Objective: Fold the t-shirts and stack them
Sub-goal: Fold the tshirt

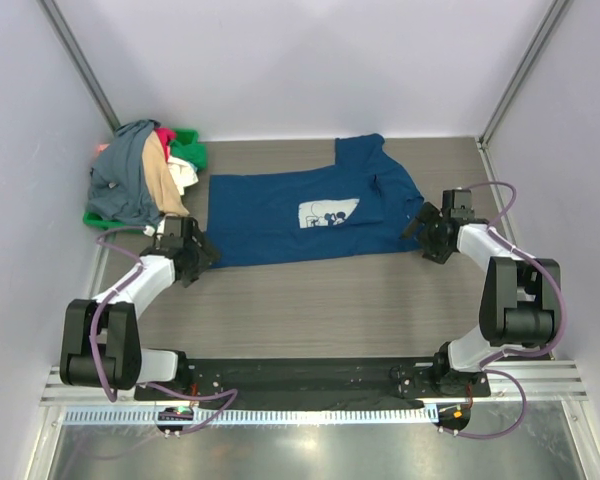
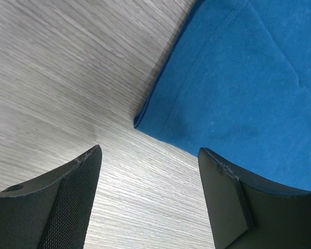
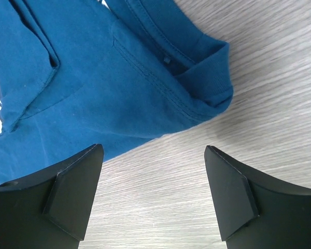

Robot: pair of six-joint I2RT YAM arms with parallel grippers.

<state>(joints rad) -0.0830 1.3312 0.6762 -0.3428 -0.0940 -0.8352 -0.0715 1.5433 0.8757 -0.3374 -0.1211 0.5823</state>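
Nearest the arm bases, a wide strip of bare wood-grain table (image 1: 320, 300) runs between the two arms, with nothing lying on it up to the near hem of the navy t-shirt (image 1: 280, 215). The left gripper (image 1: 198, 256) sits low at the shirt's near-left corner with its jaws spread wide and holding nothing. In the left wrist view the stitched corner of the cloth (image 2: 238, 83) points into the gap just ahead of the left gripper (image 2: 149, 151), with bare table under the left finger and blue cloth just past the right one. The right gripper (image 1: 425, 235) is likewise open and empty at the shirt's near-right end. From its wrist, the right gripper (image 3: 154, 149) faces a doubled, hemmed fold of the shirt (image 3: 93, 78), which lies just beyond the fingertips without touching them.

The shirt lies sideways across the middle of the table, mostly flat. Its white print (image 1: 328, 213) faces up, one sleeve sticks out toward the far edge, and the right end is bunched in folds. Open table remains to its right and along the far wall.

In the far-left corner, a heap of t-shirts (image 1: 130, 175) in slate-grey, tan, white, pink and green is piled on a green tray (image 1: 93, 218), just beside the navy shirt's left edge but not touching it
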